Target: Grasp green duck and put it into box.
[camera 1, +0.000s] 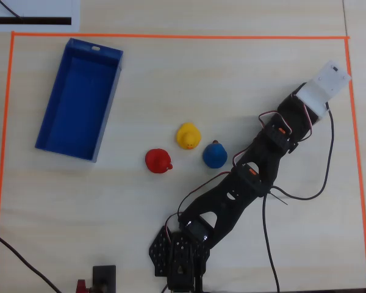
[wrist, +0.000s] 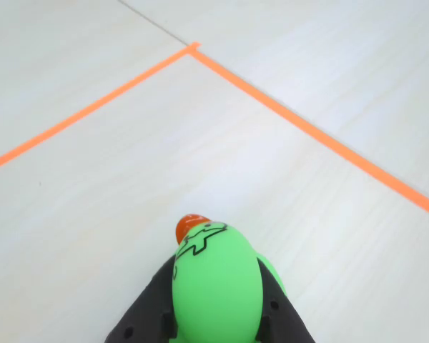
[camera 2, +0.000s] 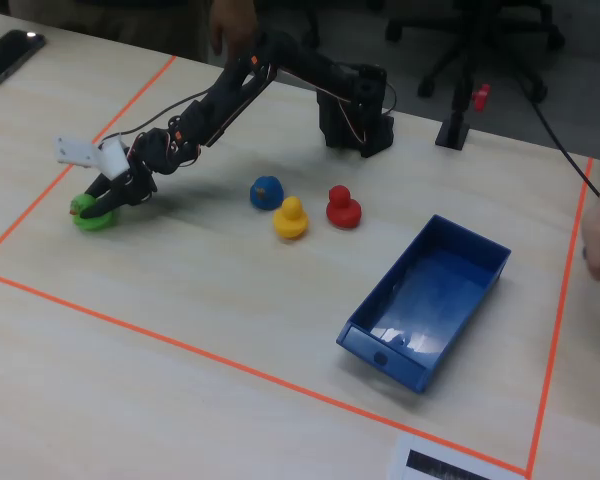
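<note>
Gripper [wrist: 216, 325]: pinching green duck [wrist: 216, 286], low near the table, far from box [camera 2: 427, 300]. Grasp done; lift, carry, drop into box remain.

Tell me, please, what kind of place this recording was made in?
Probably an office or lab set up for robot trials: office chairs stand behind the table, orange tape marks out a work area, and toy ducks lie inside it, the claw around the green duck.

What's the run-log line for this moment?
gripper: shut on green duck | duck: on table, far corner | box: empty | phase: grasp
</note>
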Available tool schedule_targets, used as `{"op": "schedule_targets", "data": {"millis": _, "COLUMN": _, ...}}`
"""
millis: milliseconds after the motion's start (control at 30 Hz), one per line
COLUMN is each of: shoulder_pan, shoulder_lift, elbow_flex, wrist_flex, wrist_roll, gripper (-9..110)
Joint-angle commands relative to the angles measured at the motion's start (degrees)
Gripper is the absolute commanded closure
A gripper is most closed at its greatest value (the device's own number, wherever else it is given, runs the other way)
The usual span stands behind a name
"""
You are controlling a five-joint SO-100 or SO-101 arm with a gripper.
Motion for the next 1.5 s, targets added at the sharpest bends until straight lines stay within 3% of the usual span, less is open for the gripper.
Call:
{"op": "schedule_targets", "data": {"millis": 0, "shoulder_pan": -1.1, "shoulder_lift": 12.7, "elbow_flex": -3.4, "wrist_flex": 19.2, "wrist_roll": 9.5, "gripper": 101}}
{"op": "schedule_targets", "data": {"millis": 133, "shoulder_pan": -7.1, "shoulder_lift": 30.1, "elbow_flex": -4.1, "wrist_flex": 46.9, "wrist_roll": 18.0, "gripper": 101}}
{"op": "schedule_targets", "data": {"millis": 300, "shoulder_pan": -22.3, "shoulder_lift": 47.4, "elbow_flex": -4.2, "wrist_flex": 78.6, "wrist_roll": 24.8, "gripper": 101}}
{"op": "schedule_targets", "data": {"millis": 533, "shoulder_pan": -55.8, "shoulder_lift": 57.3, "elbow_flex": -5.3, "wrist_flex": 101.0, "wrist_roll": 44.6, "gripper": 101}}
{"op": "schedule_targets", "data": {"millis": 733, "shoulder_pan": -78.1, "shoulder_lift": 46.5, "elbow_flex": -14.0, "wrist_flex": 102.9, "wrist_roll": 56.2, "gripper": 101}}
{"op": "schedule_targets", "data": {"millis": 1000, "shoulder_pan": -84.5, "shoulder_lift": 30.8, "elbow_flex": -27.0, "wrist_flex": 97.0, "wrist_roll": 60.3, "gripper": 101}}
{"op": "schedule_targets", "data": {"millis": 1267, "shoulder_pan": -80.8, "shoulder_lift": 22.9, "elbow_flex": -27.2, "wrist_flex": 92.3, "wrist_roll": 55.9, "gripper": 65}}
{"op": "schedule_targets", "data": {"millis": 1467, "shoulder_pan": -74.9, "shoulder_lift": 42.3, "elbow_flex": -10.4, "wrist_flex": 87.7, "wrist_roll": 50.5, "gripper": 96}}
